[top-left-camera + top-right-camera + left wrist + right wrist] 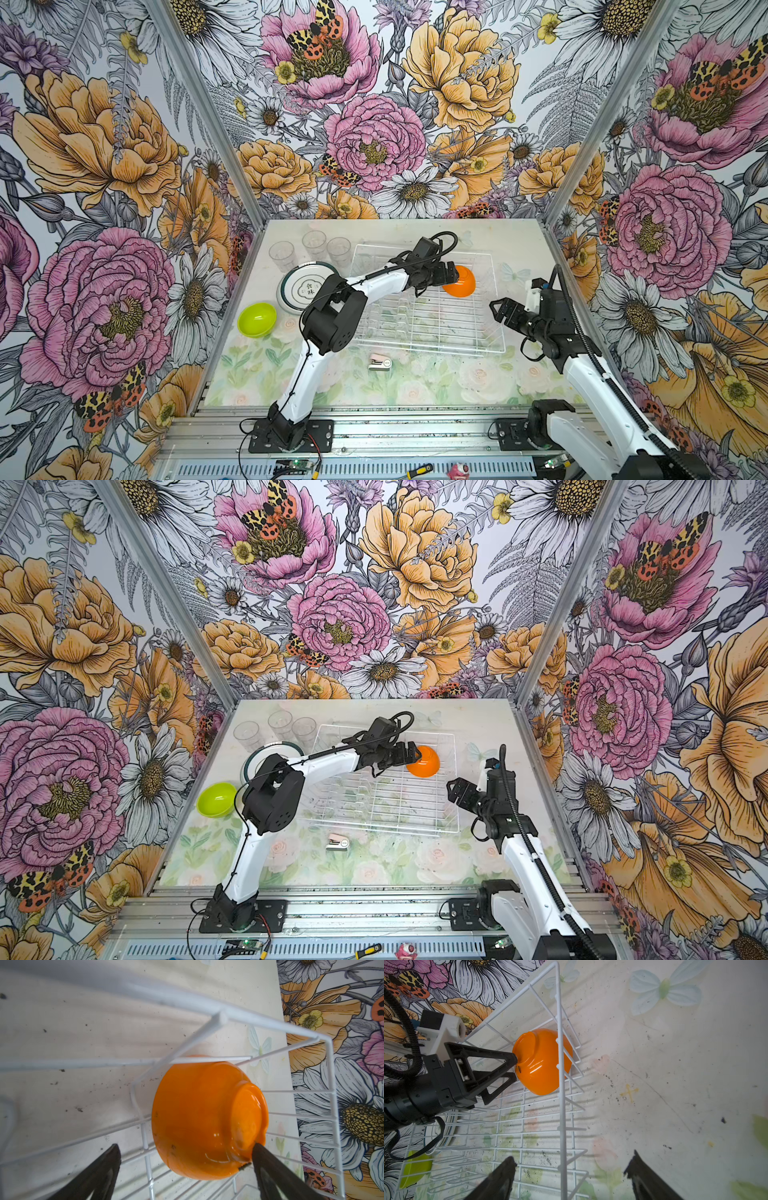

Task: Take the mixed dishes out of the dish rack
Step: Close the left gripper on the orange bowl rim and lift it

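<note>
A small orange bowl [460, 282] [424, 762] lies tipped on its side in the far right part of the white wire dish rack [424, 328] [386, 808], its foot facing my left gripper [453, 272] [415, 752]. That gripper is open at the bowl [203, 1118]. One finger [268, 1163] touches the foot ring, and the other finger [104, 1165] stands apart from the bowl's wall. My right gripper [496, 313] [572, 1159] is open and empty over the rack's right rim [559, 1022].
Left of the rack stand three clear tumblers [314, 243], stacked white plates [305, 286] and a lime-green bowl [257, 319]. A small pink-white stapler-like object [380, 363] lies in front of the rack. Flowered walls close in the table on three sides.
</note>
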`<state>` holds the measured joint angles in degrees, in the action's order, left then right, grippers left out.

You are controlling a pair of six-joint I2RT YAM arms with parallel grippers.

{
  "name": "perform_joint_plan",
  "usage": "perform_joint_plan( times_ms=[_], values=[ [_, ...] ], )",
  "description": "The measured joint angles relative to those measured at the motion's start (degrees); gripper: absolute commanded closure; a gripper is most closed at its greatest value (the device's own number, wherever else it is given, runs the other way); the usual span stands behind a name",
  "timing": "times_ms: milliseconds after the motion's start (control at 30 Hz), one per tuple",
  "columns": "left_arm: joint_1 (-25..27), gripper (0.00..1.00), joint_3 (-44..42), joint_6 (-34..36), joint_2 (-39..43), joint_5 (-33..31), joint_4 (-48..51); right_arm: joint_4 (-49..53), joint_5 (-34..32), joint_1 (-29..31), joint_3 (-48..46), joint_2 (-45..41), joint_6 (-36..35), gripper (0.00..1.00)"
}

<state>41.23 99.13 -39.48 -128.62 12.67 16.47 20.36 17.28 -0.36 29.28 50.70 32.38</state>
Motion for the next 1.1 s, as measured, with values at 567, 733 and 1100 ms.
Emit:
perform_joint_plan(
  times_ms=[567,733,1100],
  values=[
    [0.02,0.01,-0.02,-3.72,-1.2,1.99,-6.47,-0.02,-0.02,0.0,-0.22,0.0,0.17,0.13],
    [0.02,0.01,-0.02,-3.78,-2.29,2.03,-6.71,-0.02,-0.02,0.0,-0.22,0.0,0.2,0.14],
    [0.02,0.01,-0.02,-6.19,-3.17,3.72,-10.03,-0.09,-0.02,0.0,-0.24,0.13,1.05,0.14]
  ],
)
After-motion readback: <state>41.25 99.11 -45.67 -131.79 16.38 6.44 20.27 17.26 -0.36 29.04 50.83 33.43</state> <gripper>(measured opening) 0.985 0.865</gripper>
